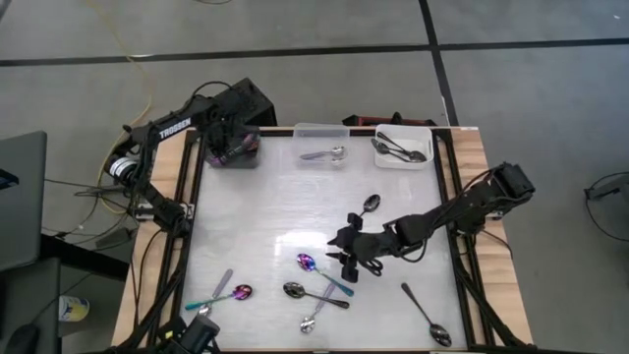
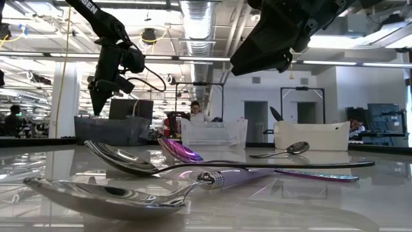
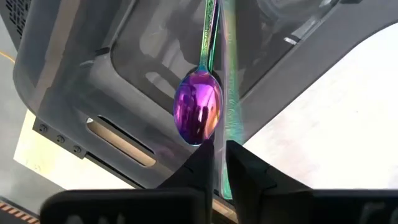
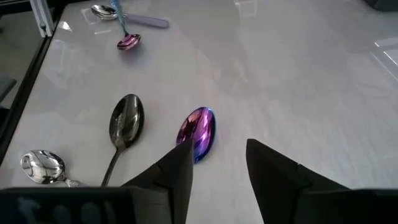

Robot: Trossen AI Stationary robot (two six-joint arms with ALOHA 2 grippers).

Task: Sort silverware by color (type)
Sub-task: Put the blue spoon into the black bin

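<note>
The white bench point(image 1: 265, 211) lies bare across its middle, with spoons gathered near its front edge and three bins along the far edge; the dark grey bin point(image 1: 234, 147) sits at the far left corner, the left gripper point(image 1: 224, 149) above it, fingers point(image 3: 200, 163) barely parted over an iridescent spoon point(image 3: 199, 112) inside; the right gripper point(image 1: 346, 264) hovers, fingers point(image 4: 277, 171) spread, over a purple spoon point(image 4: 198, 132) beside a dark spoon point(image 4: 126, 119).
</note>
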